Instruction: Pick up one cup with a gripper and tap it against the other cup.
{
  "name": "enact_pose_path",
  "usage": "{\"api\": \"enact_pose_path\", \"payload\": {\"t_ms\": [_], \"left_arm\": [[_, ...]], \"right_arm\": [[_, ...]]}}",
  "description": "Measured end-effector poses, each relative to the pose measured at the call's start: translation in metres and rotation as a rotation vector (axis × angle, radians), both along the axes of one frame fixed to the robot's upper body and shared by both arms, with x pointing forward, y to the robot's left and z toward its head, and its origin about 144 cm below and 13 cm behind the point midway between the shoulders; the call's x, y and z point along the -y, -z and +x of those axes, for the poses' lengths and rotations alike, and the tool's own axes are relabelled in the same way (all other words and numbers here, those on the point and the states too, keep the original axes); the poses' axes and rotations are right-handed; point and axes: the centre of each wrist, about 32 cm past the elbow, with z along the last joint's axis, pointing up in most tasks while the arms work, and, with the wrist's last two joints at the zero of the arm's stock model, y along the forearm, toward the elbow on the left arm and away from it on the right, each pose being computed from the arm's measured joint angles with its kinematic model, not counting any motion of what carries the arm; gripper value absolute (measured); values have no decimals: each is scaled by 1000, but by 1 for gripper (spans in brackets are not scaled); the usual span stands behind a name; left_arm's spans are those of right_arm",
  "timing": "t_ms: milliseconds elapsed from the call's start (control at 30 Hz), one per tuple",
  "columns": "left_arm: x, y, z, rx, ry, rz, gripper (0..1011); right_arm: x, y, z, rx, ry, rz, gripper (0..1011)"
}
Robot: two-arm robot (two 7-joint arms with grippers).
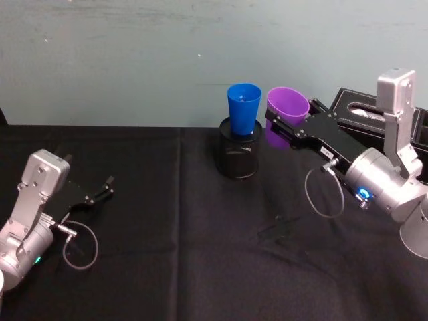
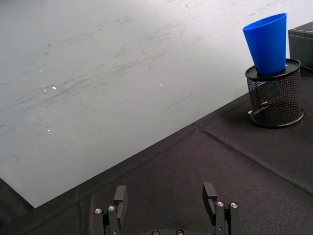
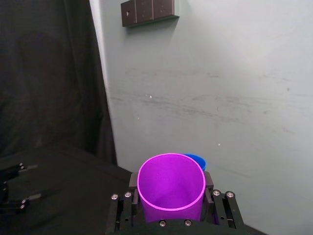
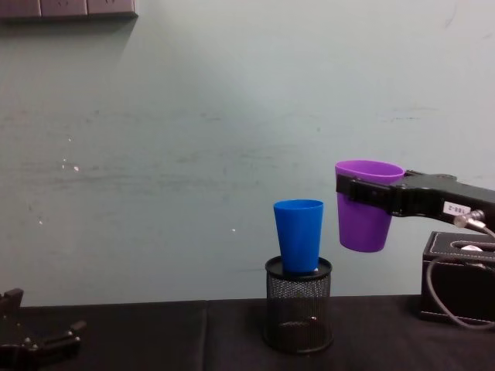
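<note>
Pale green wall (image 4: 193, 154) behind, black cloth table (image 1: 167, 234) in front. Right gripper (image 4: 362, 193) reaches in from the right, fingers pinching the purple cup (image 4: 363, 220) just under its rim; I judge that hold suits a sideways tap. Left gripper (image 1: 103, 188) sits parked near left, fingers spread, empty. Mesh pen holder (image 4: 298, 309) props up the blue cup (image 4: 299, 236) seated on its top. Purple cup: short, wide, tapered, upright in the air just right of the blue, a gap between them.

A pale green wall (image 4: 193, 154), scuffed and streaked, stands at the far side of a table (image 1: 167, 234) draped in black cloth; a dark plate (image 4: 69, 8) sits high on the wall, left
</note>
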Motion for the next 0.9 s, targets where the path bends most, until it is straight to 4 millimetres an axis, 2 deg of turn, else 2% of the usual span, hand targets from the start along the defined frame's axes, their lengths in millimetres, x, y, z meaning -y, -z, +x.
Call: {"api": "enact_pose_path", "payload": {"t_ms": [400,900], "left_arm": [[0,0,0,0,0,0,1011],[0,0,0,0,0,0,1011]], "right_arm": [[5,3,-24,-18,-2,-41,734],[6,3,-25,-18,2,-45,735]]}}
